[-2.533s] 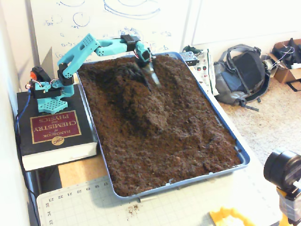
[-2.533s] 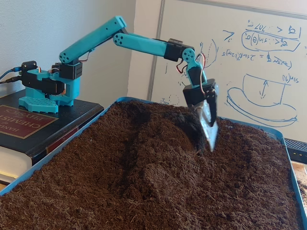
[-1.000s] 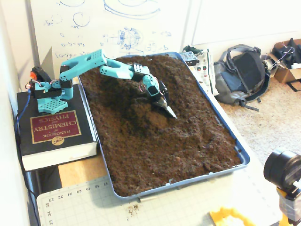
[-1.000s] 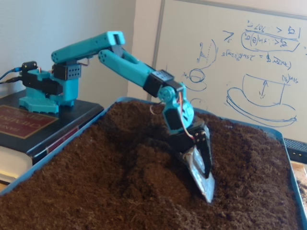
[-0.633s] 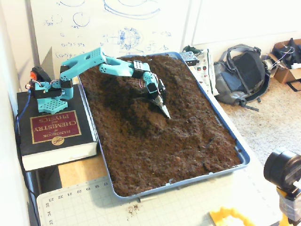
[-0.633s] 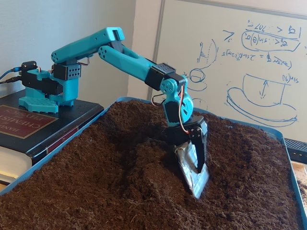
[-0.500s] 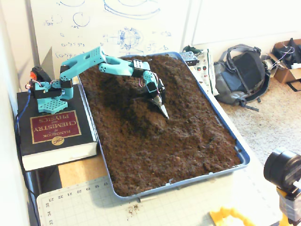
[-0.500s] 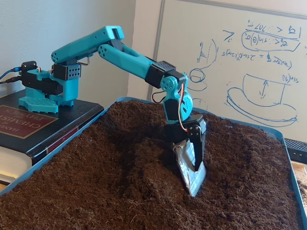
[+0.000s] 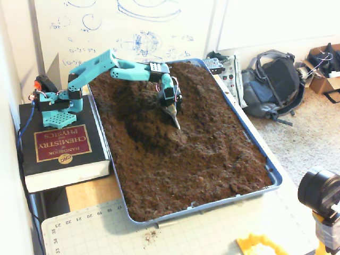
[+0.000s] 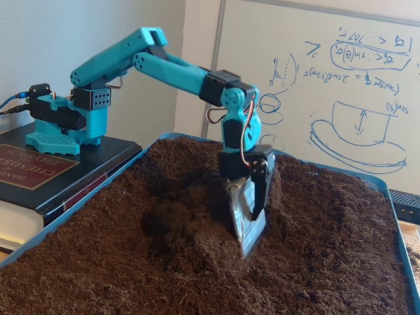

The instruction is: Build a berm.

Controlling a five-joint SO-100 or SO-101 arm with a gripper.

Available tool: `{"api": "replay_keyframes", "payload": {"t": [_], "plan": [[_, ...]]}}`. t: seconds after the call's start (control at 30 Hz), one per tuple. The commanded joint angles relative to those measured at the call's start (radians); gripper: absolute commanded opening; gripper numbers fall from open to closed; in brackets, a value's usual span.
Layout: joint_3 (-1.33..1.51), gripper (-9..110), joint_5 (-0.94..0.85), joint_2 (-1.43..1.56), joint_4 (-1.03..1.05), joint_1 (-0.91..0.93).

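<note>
The berm (image 9: pixel 154 125) is a raised ridge of dark brown crumbly soil left of the tray's middle. In both fixed views it runs lengthwise; up close it is a rounded hump (image 10: pixel 190 223). My teal arm reaches over it from the left. The gripper (image 9: pixel 176 124) points down, and its black fingers are closed on a silvery blade with the tip dug into the ridge's right flank. The blade shows between the jaws. The blade is partly buried at its tip.
A blue tray (image 9: pixel 257 147) holds the soil bed. The arm's base stands on a thick book (image 9: pixel 58 146) left of the tray. A backpack (image 9: pixel 273 85) lies on the floor to the right. A camera (image 9: pixel 319 192) and a cutting mat (image 9: pixel 95 228) are near the front.
The arm swung from the tray's far end down onto the mound. Over the last second the blade drew back toward the base, standing more upright and pushing soil against the ridge.
</note>
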Motion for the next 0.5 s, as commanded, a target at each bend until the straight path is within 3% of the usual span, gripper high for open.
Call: {"api": "replay_keyframes", "payload": {"t": [0.0,0.47], "plan": [[-0.037,1,0.003,0.253,-0.051,0.009],[-0.014,1,-0.014,0.528,-0.163,0.137]]}}
